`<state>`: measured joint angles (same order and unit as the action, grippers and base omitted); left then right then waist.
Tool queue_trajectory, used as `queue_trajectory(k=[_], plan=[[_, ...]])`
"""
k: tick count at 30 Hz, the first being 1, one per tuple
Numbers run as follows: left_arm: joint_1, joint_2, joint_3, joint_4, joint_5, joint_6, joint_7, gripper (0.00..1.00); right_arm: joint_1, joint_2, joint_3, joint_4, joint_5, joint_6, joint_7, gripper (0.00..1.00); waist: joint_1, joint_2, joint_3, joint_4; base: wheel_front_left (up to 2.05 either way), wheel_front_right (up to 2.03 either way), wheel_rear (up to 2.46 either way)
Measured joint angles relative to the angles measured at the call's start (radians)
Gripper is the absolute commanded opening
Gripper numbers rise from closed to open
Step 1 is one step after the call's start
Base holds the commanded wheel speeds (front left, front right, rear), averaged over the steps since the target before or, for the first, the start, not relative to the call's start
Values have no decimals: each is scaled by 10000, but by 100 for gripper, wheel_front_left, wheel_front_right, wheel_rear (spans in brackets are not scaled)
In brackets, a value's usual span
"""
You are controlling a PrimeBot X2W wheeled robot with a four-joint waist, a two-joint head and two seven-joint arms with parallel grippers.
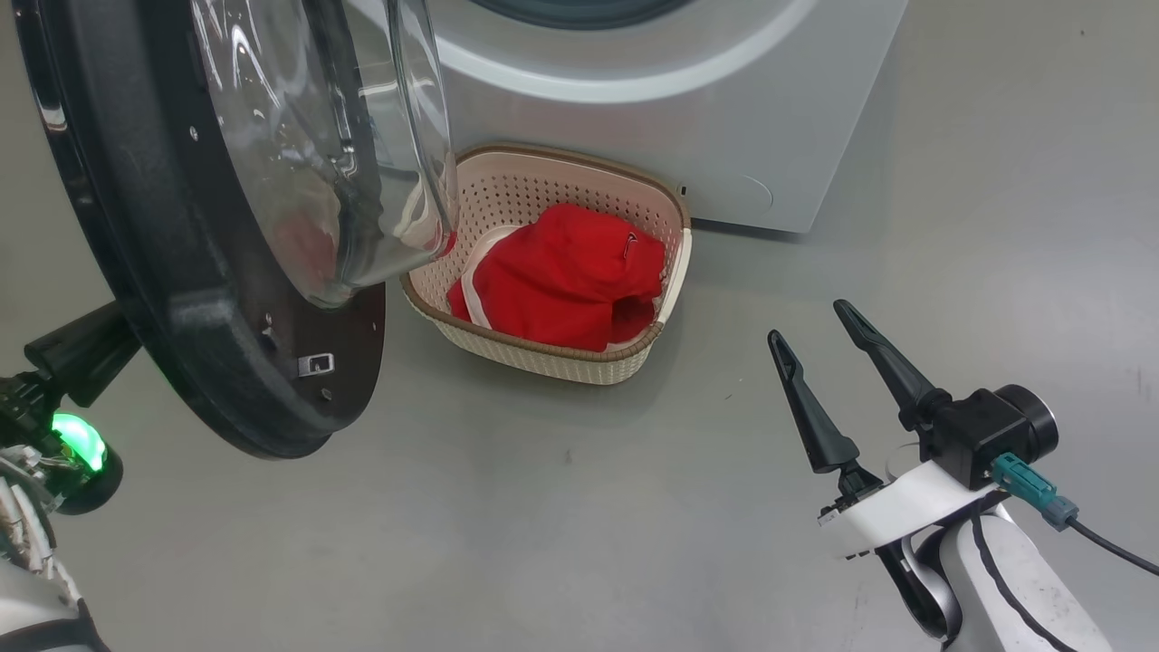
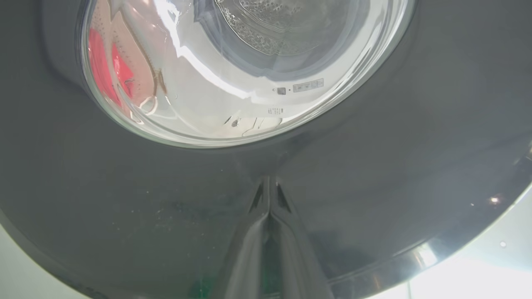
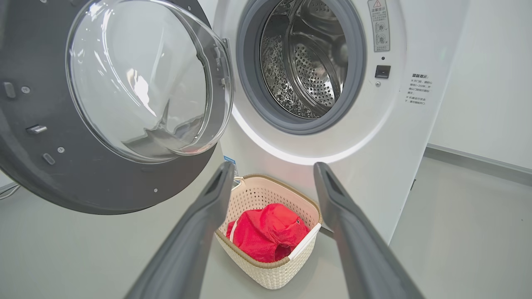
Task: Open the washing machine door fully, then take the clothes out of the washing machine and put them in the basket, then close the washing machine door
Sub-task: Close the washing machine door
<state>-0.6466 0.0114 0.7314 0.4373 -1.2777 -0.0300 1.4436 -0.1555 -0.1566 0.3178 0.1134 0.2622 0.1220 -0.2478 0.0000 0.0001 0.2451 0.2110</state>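
Observation:
The washing machine door [image 1: 163, 272] stands swung open at the left, black rim and clear glass bowl [image 1: 317, 136] facing the white washing machine [image 1: 724, 118]. In the right wrist view the steel drum [image 3: 307, 62] holds no clothes. The red clothes [image 1: 561, 276] lie inside the cream basket [image 1: 543, 358] on the floor in front of the machine. My left gripper [image 2: 269, 182] is shut, its tips against the outer black face of the door [image 2: 374, 187]. My right gripper [image 1: 808, 321] hangs open and holds nothing, to the right of the basket [image 3: 270, 274] and short of it.
Bare grey floor [image 1: 561, 507] spreads in front of the basket and to the right of the machine. A white wall with a grey skirting [image 3: 478, 158] runs at the far right. The open door overhangs the basket's left end. A cable [image 1: 1114, 548] trails from my right wrist.

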Motion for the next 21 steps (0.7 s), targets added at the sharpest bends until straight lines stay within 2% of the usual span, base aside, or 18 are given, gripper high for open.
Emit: queue_trajectory(k=[8, 12, 21], plan=[[325, 4, -284, -387, -219, 203, 0, 0, 1, 44, 12, 17, 0, 0, 0, 100, 0, 0, -98, -242, 0, 0, 0], [420, 38, -663, -261, -811, 422, 0, 0, 5, 52, -48, 15, 0, 0, 0, 100, 0, 0, -107, -312, 0, 0, 0], [704, 25, -1254, -316, -1337, 529, -334, 0, 6, 82, -63, 15, 0, 0, 0, 100, 0, 0, -112, -392, 0, 0, 0]])
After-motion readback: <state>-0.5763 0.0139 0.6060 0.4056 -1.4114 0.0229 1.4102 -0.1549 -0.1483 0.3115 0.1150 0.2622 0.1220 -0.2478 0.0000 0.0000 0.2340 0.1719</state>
